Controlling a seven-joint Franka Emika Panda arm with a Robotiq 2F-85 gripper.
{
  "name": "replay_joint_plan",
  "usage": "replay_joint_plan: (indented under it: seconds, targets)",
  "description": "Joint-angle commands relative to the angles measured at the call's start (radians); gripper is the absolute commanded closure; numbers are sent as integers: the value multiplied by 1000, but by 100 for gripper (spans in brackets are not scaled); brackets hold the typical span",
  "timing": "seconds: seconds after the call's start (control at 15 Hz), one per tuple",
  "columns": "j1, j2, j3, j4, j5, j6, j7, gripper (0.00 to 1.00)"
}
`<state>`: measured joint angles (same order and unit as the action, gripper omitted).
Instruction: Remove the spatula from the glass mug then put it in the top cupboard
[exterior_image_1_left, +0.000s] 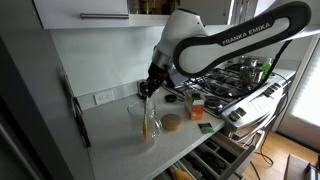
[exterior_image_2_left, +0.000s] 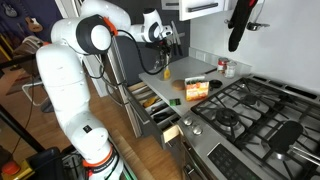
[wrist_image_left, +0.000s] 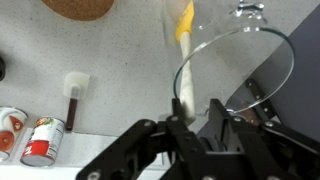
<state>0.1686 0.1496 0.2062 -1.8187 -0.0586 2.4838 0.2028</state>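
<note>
Clamping the gripper (exterior_image_1_left: 150, 88) jaws on the spatula (wrist_image_left: 184, 90) by its wooden handle, just above the glass mug (exterior_image_1_left: 143, 122); holding it near upright, yellow blade pointing down inside the mug.

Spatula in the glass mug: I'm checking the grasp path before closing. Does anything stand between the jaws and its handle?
Nothing visible does. In the wrist view the spatula rises out of the glass mug, and its pale handle lies between the jaws of the gripper. Whether they pinch it is unclear.
</note>
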Motion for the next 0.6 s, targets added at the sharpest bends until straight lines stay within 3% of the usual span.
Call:
replay_joint_plan:
  seconds: [0.0,0.07,0.53]
  targets:
    - [25,14,-25,24,-17,-31,32,96]
    - [26,11,-27,26,-18,-42,37,99]
    - [31,-55,-27,1,-7,-65,69,96]
